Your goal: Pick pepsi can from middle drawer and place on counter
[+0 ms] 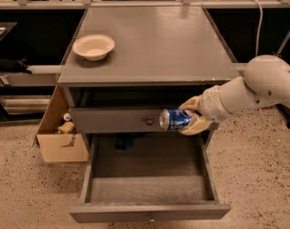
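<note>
Camera view: grey cabinet seen from above and from its near side.
Gripper: the gripper (189, 117) is at the right, on a white arm (259, 85), in front of the cabinet and below its top.
Fingers: cream fingers (195, 127) are clamped on the pepsi can (174, 119), one above it and one below.
Can: it lies sideways in the air with one end facing left. It is just in front of the closed drawer front (111, 120), above the open middle drawer (150, 211) and touching neither.
Step in hand: the can looks to be on its way up to the counter surface (159, 37).
Doing it well: lift until the can clears the chipped front edge, then carry it far over the top. Turn it upright, set its base flat on the bare right part, well apart from the bowl (93, 46), and only then release.
Counts: one can, one bowl, one open drawer with a dark blue thing at its back, one closed drawer front with one knob (149, 121), one cardboard box (61, 140) at the left.
</note>
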{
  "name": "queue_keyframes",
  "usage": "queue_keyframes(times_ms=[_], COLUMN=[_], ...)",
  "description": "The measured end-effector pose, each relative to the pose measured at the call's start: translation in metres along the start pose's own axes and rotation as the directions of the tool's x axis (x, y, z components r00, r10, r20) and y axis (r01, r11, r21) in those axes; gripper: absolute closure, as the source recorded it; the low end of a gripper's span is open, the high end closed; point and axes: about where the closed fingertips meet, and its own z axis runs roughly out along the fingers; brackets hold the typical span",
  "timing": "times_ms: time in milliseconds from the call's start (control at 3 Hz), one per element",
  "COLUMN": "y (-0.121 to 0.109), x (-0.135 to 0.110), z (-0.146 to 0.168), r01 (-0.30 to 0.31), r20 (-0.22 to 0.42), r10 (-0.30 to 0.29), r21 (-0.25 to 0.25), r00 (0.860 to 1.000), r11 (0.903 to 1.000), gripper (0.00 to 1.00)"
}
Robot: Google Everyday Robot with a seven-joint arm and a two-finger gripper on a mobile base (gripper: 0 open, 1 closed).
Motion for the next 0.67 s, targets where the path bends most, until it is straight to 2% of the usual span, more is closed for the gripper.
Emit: queue_keyframes(times_ms=[667], y=[-0.075], x=[-0.053], z=[-0.068], r01=[-0.024], r20=[0.068], r10=[0.015], r21=[0.122], r00=[0.998], r11=[0.9923], gripper=[1.00])
